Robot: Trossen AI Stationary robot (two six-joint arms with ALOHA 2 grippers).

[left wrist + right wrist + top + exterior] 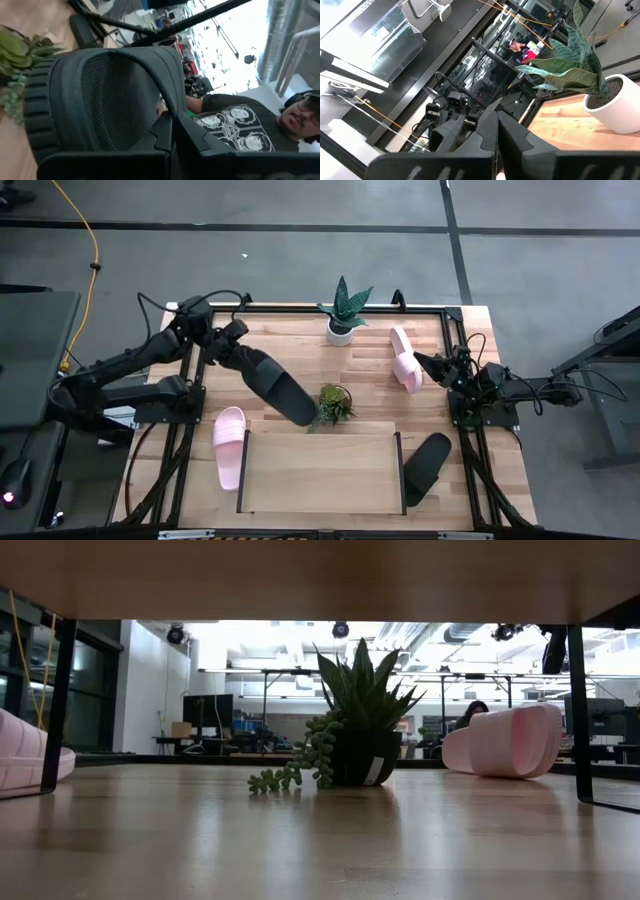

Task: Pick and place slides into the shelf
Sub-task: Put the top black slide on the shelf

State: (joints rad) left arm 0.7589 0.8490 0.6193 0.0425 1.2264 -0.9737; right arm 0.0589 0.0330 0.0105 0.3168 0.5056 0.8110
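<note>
Pale pink foam marks the leftmost thing on the table: a pink sandal [229, 446] lies flat just outside the left side panel of the shelf [318, 476], its length running toward the front edge. In the low view its side [25, 755] shows at the far left, behind the thin black upright.

Next to the right, the left gripper [240, 355] reaches in from the left arm and is clamped shut on the toe end of a black sandal [279, 386], which hangs tilted above the table, its heel pointing toward the small trailing plant [334, 404]. In the left wrist view the sandal's ribbed strap and mesh lining [100, 95] fill the picture right in front of the fingers [165, 135].

The shelf board itself sits at the front middle of the table, bare wood between its two black panels.

Behind the trailing plant stands a spiky plant in a white pot [342, 315]. Right of it a second pink sandal [404, 358] lies near the back right of the table.

A second black sandal [426, 466] rests just outside the shelf's right panel, angled, touching or nearly touching it.

Farthest right, the right gripper [422, 361] hovers just beside the second pink sandal, fingers closed together and holding nothing.
</note>
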